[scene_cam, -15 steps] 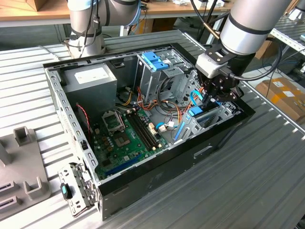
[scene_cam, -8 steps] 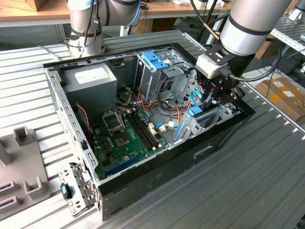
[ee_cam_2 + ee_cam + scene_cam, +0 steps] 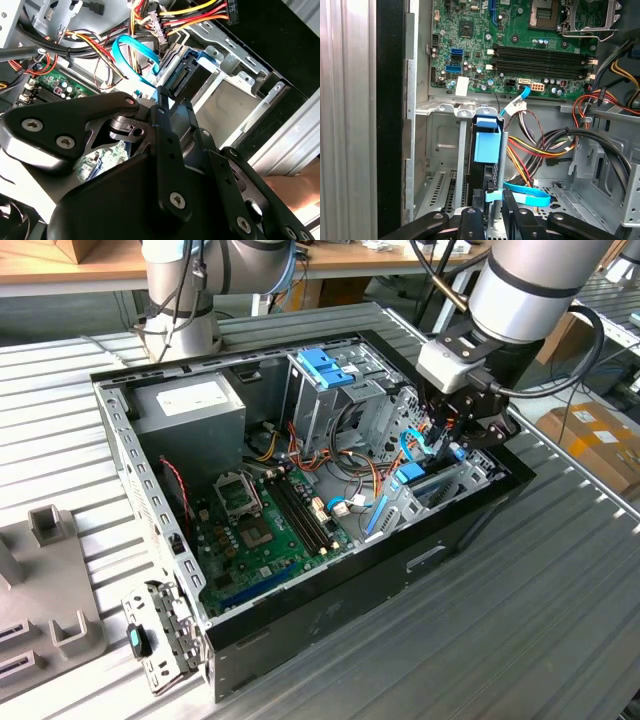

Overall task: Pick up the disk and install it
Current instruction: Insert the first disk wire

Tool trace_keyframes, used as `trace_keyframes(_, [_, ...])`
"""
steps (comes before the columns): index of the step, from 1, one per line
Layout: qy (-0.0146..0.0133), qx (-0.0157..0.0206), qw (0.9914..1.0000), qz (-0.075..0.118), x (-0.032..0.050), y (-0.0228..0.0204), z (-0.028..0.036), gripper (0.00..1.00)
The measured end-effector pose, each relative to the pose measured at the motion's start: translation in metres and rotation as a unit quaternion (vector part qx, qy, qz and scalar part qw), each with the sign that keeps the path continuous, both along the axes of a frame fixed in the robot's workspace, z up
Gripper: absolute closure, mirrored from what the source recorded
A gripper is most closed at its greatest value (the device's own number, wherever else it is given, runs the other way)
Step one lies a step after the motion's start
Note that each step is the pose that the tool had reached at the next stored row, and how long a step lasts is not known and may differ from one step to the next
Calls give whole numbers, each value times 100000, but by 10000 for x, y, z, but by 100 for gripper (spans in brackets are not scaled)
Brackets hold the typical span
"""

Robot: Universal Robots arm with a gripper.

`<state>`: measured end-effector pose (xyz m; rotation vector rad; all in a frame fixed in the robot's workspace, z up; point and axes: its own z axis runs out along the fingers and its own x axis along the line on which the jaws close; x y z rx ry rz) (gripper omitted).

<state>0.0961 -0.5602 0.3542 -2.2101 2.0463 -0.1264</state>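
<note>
The disk (image 3: pixel 487 142) stands on edge in the metal drive bay (image 3: pixel 445 140) at the case's front corner. I see its blue plastic frame and dark body edge-on in the first wrist view. My gripper (image 3: pixel 492 212) is just above it with one black finger on each side, shut on the disk. In the second wrist view the fingertips (image 3: pixel 159 100) meet at the disk (image 3: pixel 192 82), beside the bay wall (image 3: pixel 230 100). In the exterior view my gripper (image 3: pixel 447 440) hangs over the blue-edged disk (image 3: pixel 412 476) at the case's corner toward the exterior view's right.
The open case holds a green motherboard (image 3: pixel 265 520), a grey power-supply box (image 3: pixel 190 410) and a tall cage with a blue top (image 3: pixel 325 370). A blue flat cable (image 3: pixel 525 197) and bundled wires (image 3: pixel 540 145) lie close beside the bay. A second arm's base (image 3: pixel 180 300) stands behind the case.
</note>
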Motion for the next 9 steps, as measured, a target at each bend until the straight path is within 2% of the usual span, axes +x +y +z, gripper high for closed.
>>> trace_keyframes(2, [35,-10,100000,-4,1,0,2,71])
trace_keyframes(4, [2446,-110,99970,5,4,0,-4,71])
trace_keyframes(5, [4422,-230,99902,-1,7,0,-7,71])
trace_keyframes(6, [5497,-296,99848,1,9,0,-9,71])
trace_keyframes(7, [6017,-322,99818,-1,9,0,-8,71])
trace_keyframes(9, [6101,-323,99813,-11,8,0,-8,71])
